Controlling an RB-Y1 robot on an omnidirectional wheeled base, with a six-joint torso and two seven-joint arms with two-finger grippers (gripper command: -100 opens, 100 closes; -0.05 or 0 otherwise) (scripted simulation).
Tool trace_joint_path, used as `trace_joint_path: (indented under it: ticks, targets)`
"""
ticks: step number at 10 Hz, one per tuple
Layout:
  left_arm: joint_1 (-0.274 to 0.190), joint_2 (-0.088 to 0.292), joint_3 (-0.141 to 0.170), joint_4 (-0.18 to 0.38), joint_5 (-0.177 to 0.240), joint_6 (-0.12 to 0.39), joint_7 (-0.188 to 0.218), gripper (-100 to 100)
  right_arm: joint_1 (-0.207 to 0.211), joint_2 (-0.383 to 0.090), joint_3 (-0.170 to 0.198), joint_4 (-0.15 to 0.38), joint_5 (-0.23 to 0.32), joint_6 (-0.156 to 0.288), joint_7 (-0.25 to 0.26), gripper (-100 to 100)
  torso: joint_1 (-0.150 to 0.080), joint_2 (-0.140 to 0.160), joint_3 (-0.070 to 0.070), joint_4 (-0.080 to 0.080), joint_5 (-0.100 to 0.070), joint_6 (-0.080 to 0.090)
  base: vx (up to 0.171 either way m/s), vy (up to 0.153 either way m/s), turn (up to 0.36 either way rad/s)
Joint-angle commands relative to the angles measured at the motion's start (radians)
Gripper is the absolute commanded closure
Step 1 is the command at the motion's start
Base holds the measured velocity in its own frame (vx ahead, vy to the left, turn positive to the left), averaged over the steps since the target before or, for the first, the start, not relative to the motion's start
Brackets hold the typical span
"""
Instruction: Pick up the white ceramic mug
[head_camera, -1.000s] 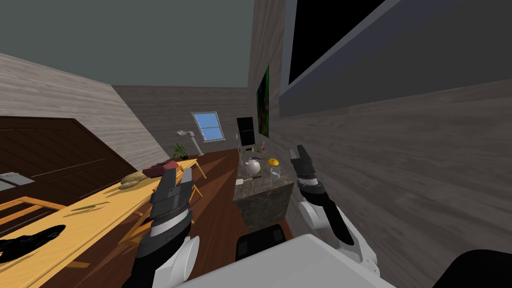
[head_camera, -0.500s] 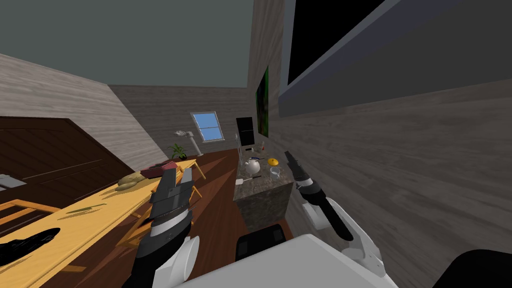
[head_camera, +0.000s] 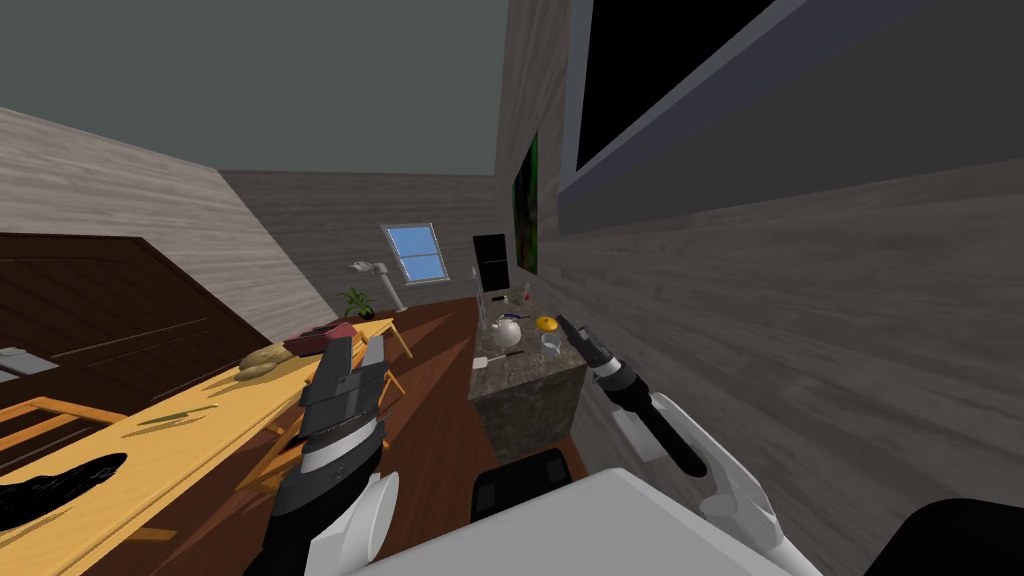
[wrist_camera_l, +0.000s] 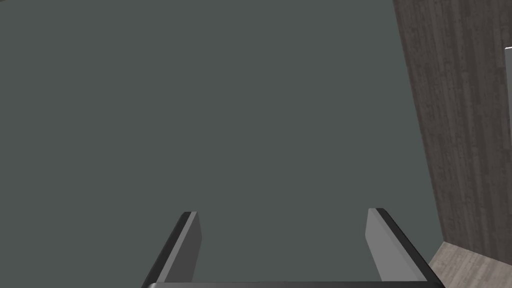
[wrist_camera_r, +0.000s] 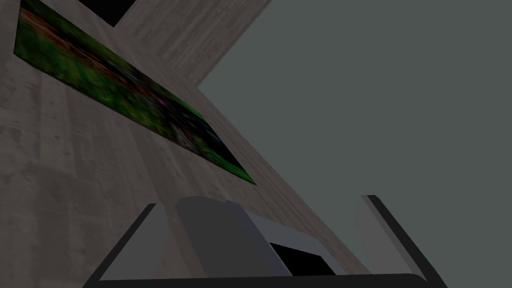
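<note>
The small white mug (head_camera: 551, 345) stands upright on the dark stone counter (head_camera: 530, 395), near its right edge. My right gripper (head_camera: 567, 325) reaches in from the right and is held up in the air well short of the mug, without touching it. Its wrist view looks up at the wall and shows the right gripper (wrist_camera_r: 262, 201) open. A grey rounded shape (wrist_camera_r: 220, 235) rises by one finger; I cannot tell what it is. My left gripper (head_camera: 357, 348) is raised over the yellow table, far left of the counter. In its wrist view the left gripper (wrist_camera_l: 282, 212) stands open and holds nothing.
A white teapot (head_camera: 507, 331) and an orange round thing (head_camera: 545, 323) share the counter with the mug. The grey wall (head_camera: 800, 330) runs close along the counter's right. A long yellow table (head_camera: 190, 425) lies to the left, and the dark block (head_camera: 520, 482) low in the view is part of my own body.
My right arm has swung down and to the left, bringing its gripper nearer to the mug in the view, but still well short of it. The left arm has stayed put.
</note>
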Motion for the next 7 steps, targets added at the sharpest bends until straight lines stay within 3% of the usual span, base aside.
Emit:
trace_joint_path:
  ticks: [1, 7]
  targets:
    - [0.000, 0.000, 0.000, 0.000, 0.000, 0.000, 0.000, 0, -0.002, -0.050, -0.003, 0.026, 0.045, 0.012, 0.020, -100, 0.000, 0.000, 0.000, 0.000, 0.000, 0.000, -0.003, 0.017, 0.012]
    - [0.000, 0.000, 0.000, 0.000, 0.000, 0.000, 0.000, 0, 0.008, -0.217, -0.007, 0.124, 0.197, 0.034, 0.103, -100, 0.000, 0.000, 0.000, 0.000, 0.000, 0.000, -0.005, 0.022, 0.029]
